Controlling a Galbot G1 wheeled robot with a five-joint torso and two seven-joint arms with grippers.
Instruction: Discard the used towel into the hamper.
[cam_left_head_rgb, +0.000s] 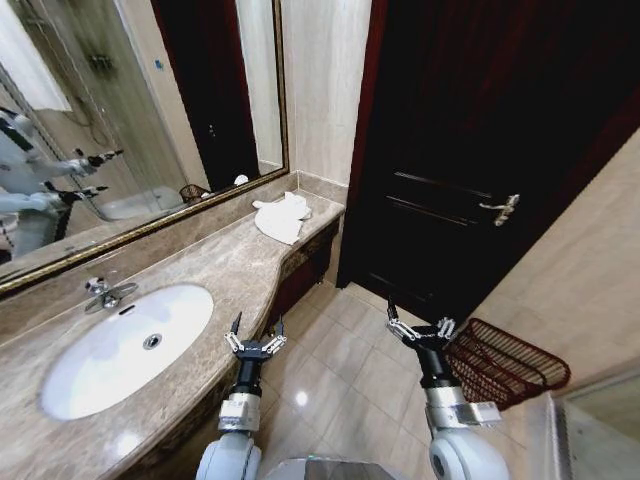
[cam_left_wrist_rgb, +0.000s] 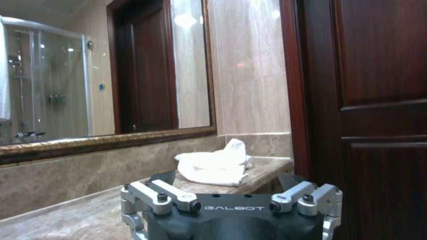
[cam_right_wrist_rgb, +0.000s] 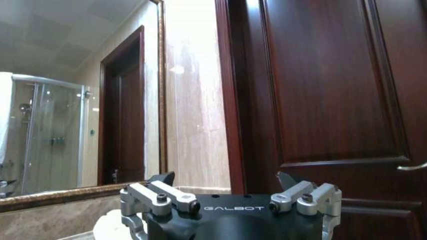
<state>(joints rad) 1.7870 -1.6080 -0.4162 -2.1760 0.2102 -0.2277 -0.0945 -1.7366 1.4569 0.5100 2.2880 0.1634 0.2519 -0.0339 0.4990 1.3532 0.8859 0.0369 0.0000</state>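
The towel lies crumpled at the far end of the counter, beyond the sink and just short of the dark door; it sits ahead of the left gripper, the nearer of the two, whose jaws are spread and empty. The right gripper (jaws likewise apart, holding nothing) hangs over the floor just beside the hamper. Nothing stands on the counter between sink and towel.
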